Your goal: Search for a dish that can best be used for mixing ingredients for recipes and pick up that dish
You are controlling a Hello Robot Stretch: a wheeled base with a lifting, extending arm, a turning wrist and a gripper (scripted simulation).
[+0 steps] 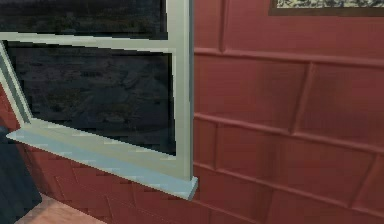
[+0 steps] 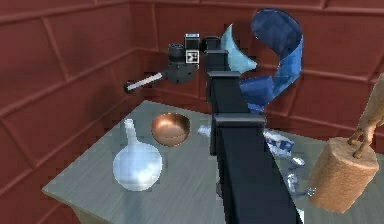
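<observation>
**Arm side view.** A copper-coloured bowl (image 2: 170,128), the likeliest mixing dish, stood on the grey surface (image 2: 85,172), just on the far side of a clear glass flask (image 2: 135,160) and left of the arm (image 2: 235,140). The jaws showed against the bare far wall (image 2: 60,60), holding nothing; whether they were open or closed could not be told. A sound grasp would probably require bringing the jaws down to the bowl's rim while keeping clear of the flask.

**Forward view.** A window (image 1: 100,90).

Glossy copper-coloured metal bowl (image 2: 170,128), clear glass flask (image 2: 136,162), matt grey tabletop (image 2: 95,175), shiny blue sculpture (image 2: 280,45)
</observation>
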